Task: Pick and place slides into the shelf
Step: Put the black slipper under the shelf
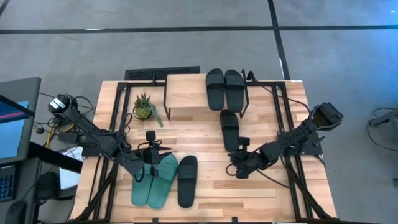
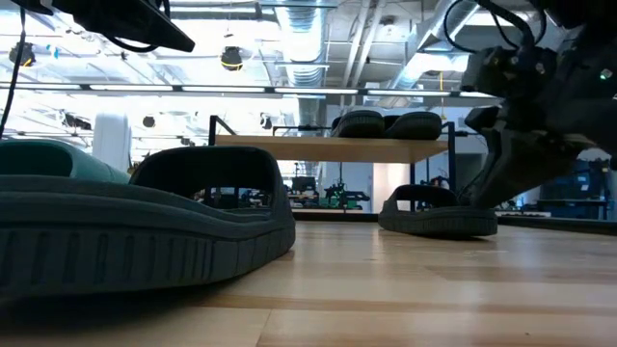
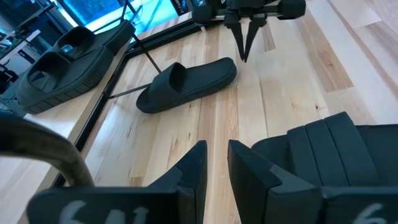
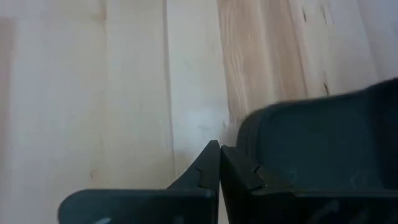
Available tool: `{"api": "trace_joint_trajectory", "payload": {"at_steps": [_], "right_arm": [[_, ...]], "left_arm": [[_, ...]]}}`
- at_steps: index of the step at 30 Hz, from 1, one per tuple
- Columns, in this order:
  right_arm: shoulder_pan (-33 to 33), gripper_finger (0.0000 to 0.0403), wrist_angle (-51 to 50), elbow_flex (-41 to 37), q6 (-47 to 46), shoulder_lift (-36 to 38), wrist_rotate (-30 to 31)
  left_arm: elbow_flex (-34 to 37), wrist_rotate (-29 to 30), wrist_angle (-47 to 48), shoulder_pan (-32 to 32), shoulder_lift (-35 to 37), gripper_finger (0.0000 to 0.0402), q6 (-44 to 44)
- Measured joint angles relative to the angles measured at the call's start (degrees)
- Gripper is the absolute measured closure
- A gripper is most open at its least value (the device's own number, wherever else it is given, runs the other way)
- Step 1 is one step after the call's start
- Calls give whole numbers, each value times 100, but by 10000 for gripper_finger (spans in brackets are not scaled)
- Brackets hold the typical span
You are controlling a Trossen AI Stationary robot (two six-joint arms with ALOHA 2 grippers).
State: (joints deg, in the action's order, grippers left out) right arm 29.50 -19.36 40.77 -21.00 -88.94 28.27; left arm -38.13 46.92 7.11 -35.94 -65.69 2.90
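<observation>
The shelf (image 1: 185, 93) stands at the table's far side and carries two black slides (image 1: 224, 88) on its top board. A third black slide (image 1: 229, 129) lies flat on the table in front of it. The teal-green pair (image 1: 155, 182) and another black slide (image 1: 187, 181) lie near the near edge. My left gripper (image 3: 217, 158), narrowly open, hovers at the far ends of the teal pair, with a slide's strap (image 3: 336, 146) beside its fingers. My right gripper (image 4: 219, 154), shut, points down at the lone black slide's heel end (image 3: 227, 65). My right gripper's shut fingers (image 3: 244, 43) come from above, pointing down, right at the heel end (image 4: 298, 134) of the lone black slide, which lies flat on the table. Whether they touch it, I cannot tell.
A small potted plant (image 1: 145, 107) stands left of the shelf. Black metal frame rails (image 1: 115, 112) run along the table's left and right sides. Bare wood lies between the two groups of slides (image 1: 208, 155). A monitor (image 1: 12, 118) stands off the table's left edge.
</observation>
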Motion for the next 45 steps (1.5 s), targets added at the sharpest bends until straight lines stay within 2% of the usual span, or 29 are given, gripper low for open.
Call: {"api": "trace_joint_trajectory", "payload": {"at_steps": [13,32,45], "right_arm": [[-192,403,-92,0,-149,-57,26],[-613,403,45,0,203,-55,-189],[-1297,403,35,0,640,-55,-273]], "left_arm": [[0,2,-13,0,0,346,-4],[0,2,-9,0,0,346,-4],[0,2,-9,0,0,346,4]]}}
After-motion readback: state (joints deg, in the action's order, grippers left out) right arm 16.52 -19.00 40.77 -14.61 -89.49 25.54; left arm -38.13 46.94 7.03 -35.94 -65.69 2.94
